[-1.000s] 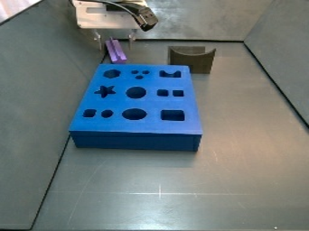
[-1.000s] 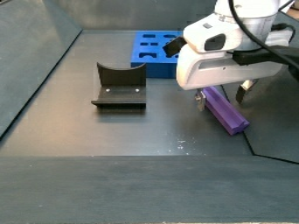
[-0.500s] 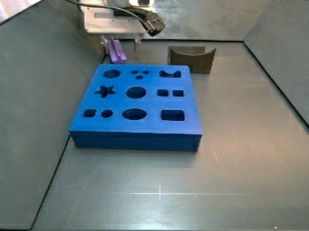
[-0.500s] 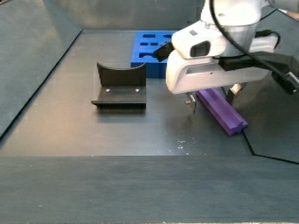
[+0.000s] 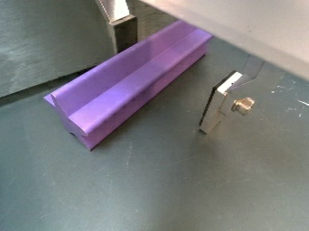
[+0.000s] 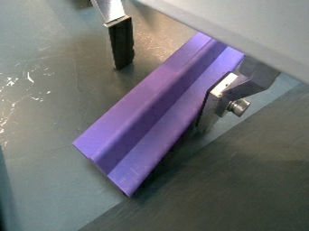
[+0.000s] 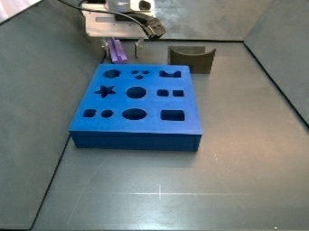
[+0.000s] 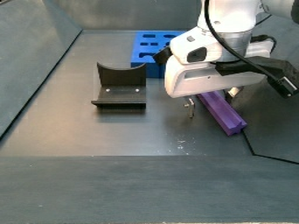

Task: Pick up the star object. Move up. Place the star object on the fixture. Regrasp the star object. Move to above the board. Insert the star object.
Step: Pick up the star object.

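The purple star object (image 5: 126,81) lies flat on the dark floor behind the blue board (image 7: 135,101). It also shows in a wrist view (image 6: 157,113) and in both side views (image 7: 115,50) (image 8: 222,114). My gripper (image 5: 169,79) is open and low over it, one finger on each side. One finger (image 6: 223,97) is at or against the peg's side; the other finger (image 6: 118,41) stands apart from it. The gripper shows in both side views (image 7: 116,41) (image 8: 214,98) and in a wrist view (image 6: 167,83). The dark notched fixture (image 7: 191,58) (image 8: 119,86) stands beside the board, bare.
The board (image 8: 149,45) has star, round, square and oval holes, all unfilled. Grey walls enclose the floor close behind the gripper. A raised edge runs along the floor near the peg's end (image 8: 263,144).
My gripper has come down lower around the star object. The peg has shifted slightly; the board and fixture have not moved.
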Robot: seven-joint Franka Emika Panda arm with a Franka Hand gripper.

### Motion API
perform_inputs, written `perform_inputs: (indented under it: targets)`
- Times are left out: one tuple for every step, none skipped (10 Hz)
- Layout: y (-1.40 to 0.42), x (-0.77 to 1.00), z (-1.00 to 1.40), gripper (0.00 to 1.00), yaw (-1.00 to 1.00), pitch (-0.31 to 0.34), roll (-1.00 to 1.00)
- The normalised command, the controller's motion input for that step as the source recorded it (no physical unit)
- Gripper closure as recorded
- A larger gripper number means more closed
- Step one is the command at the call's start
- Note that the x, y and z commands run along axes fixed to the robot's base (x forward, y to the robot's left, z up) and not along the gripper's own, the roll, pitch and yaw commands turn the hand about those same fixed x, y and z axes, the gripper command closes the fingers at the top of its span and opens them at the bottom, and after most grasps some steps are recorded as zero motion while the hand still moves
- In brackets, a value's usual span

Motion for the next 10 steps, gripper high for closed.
perform_inputs:
  targets:
    - [0.0, 0.0, 0.0, 0.0, 0.0, 0.0, 0.0]
    - [0.0, 0.0, 0.0, 1.0, 0.0, 0.0, 0.0]
    - [0.0, 0.0, 0.0, 1.0, 0.0, 0.0, 0.0]
    - [0.0, 0.0, 0.0, 1.0, 0.0, 0.0, 0.0]
    - [0.0, 0.0, 0.0, 1.0, 0.0, 0.0, 0.0]
    - [0.0, 0.0, 0.0, 1.0, 0.0, 0.0, 0.0]
    - [0.0, 0.0, 0.0, 1.0, 0.0, 0.0, 0.0]
    - [0.0, 0.0, 0.0, 1.0, 0.0, 0.0, 0.0]
    - [0.0, 0.0, 0.0, 1.0, 0.0, 0.0, 0.0]
    - [0.0, 0.0, 0.0, 1.0, 0.0, 0.0, 0.0]
